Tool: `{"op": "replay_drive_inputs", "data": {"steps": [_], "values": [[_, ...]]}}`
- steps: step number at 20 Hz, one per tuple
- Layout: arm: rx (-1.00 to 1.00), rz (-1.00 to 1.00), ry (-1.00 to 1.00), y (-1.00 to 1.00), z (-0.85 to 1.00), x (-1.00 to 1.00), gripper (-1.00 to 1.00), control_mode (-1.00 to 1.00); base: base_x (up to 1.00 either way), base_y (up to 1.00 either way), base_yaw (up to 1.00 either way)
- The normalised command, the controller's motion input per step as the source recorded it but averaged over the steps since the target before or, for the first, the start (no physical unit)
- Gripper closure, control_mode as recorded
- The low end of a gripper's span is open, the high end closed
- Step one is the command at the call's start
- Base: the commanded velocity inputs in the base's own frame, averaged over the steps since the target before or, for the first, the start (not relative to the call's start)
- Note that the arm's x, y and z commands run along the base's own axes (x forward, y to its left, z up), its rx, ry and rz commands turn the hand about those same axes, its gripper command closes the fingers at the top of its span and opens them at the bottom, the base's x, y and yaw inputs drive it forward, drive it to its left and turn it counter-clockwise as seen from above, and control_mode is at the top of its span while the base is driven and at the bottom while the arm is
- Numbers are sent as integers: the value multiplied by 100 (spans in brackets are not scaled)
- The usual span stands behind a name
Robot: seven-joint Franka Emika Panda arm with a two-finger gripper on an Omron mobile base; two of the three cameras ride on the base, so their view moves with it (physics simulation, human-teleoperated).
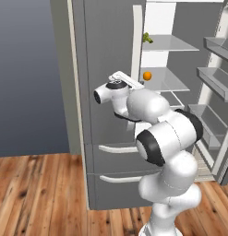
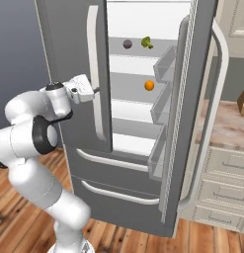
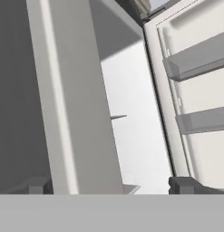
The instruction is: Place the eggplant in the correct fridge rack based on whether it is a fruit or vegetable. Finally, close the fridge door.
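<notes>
Nearest me, my dark two-finger claw gapes empty at mid-left; small dark purple eggplant sits top-centre on the translucent fridge rack, probably light, smooth, best pinched mid-body.

A home kitchen is showing here: a tall grey fridge is standing with its right door hanging open, food sitting on its pale shelves. At three o'clock, cream drawers are sitting under a stone-look counter. Wooden floorboards are running underneath.
</notes>
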Motion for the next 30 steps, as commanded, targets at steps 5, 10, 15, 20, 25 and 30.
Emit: {"op": "replay_drive_inputs", "data": {"steps": [5,10,15,20,25,30], "values": [[1,3,0,7,36,-11,-100,-100,0,0,0],[0,6,0,27,44,0,-100,-100,0,0,0],[0,4,0,16,33,2,-100,-100,0,0,0],[1,6,1,6,38,-65,-100,-100,0,0,0],[6,6,12,0,33,-100,-100,-100,0,0,0],[9,14,19,-11,27,-100,-100,-100,0,0,0]]}}
